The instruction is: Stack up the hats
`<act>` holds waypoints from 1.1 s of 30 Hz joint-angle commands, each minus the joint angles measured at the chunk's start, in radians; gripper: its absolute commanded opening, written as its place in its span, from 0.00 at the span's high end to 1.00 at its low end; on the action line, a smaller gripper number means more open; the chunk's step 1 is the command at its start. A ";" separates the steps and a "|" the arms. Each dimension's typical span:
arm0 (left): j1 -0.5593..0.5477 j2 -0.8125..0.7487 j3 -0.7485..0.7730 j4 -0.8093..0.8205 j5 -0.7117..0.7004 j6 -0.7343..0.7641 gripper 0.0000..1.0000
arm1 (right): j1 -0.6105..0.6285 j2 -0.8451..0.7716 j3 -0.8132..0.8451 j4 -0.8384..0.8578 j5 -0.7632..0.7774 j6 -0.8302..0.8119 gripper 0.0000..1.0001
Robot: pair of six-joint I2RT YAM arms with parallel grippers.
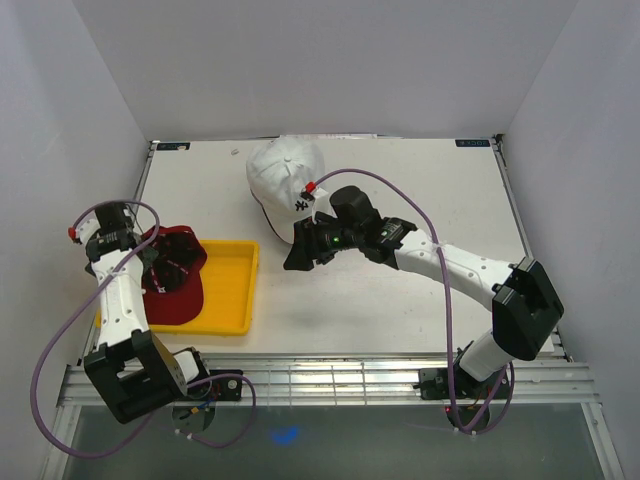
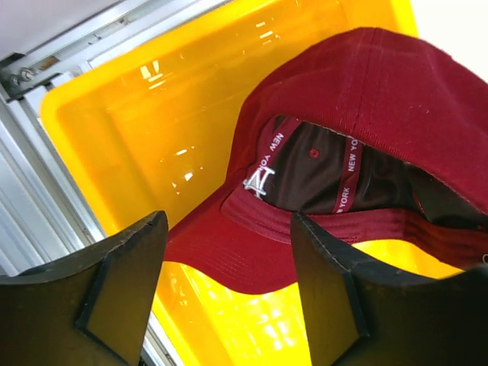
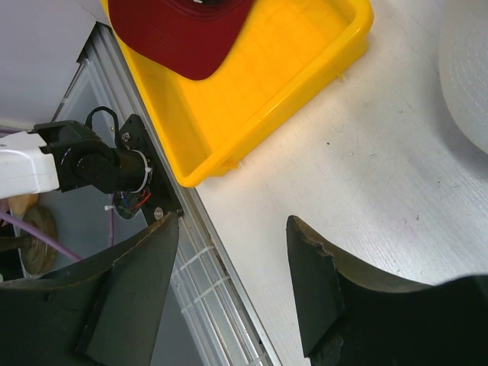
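Left claw (image 2: 227, 229), jaws apart, is held just before the dark red hat (image 2: 366, 99) in the yellow tray (image 2: 152, 114); soft and light, the hat is judged best pinched at its stiffer brim. Right claw (image 3: 232, 229), also apart, white hat (image 1: 280, 170) just beside

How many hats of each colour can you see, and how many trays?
White cap: 1
Dark red cap: 1
Yellow tray: 1
Total: 3
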 commanded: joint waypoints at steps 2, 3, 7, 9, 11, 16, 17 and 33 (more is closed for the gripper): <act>0.009 0.000 -0.030 0.039 0.048 -0.008 0.27 | 0.005 0.007 0.041 0.006 -0.023 -0.027 0.36; 0.007 0.003 -0.032 0.040 0.046 -0.011 0.27 | 0.005 0.007 0.038 0.006 -0.023 -0.027 0.36; 0.007 0.019 -0.047 0.045 0.040 -0.014 0.30 | 0.005 0.010 0.031 0.006 -0.026 -0.027 0.36; 0.007 0.020 -0.068 0.057 0.037 -0.017 0.30 | 0.006 0.010 0.029 0.005 -0.026 -0.027 0.36; 0.007 0.025 -0.081 0.065 0.033 -0.021 0.31 | 0.005 0.010 0.026 0.001 -0.026 -0.028 0.36; 0.007 0.042 -0.095 0.079 0.042 -0.019 0.31 | 0.005 0.013 0.020 -0.006 -0.023 -0.036 0.36; 0.007 0.043 -0.095 0.079 0.045 -0.019 0.31 | 0.005 0.013 0.017 -0.005 -0.023 -0.033 0.36; 0.015 0.045 -0.041 0.048 0.023 0.041 0.21 | 0.006 0.016 -0.003 0.005 -0.024 -0.031 0.37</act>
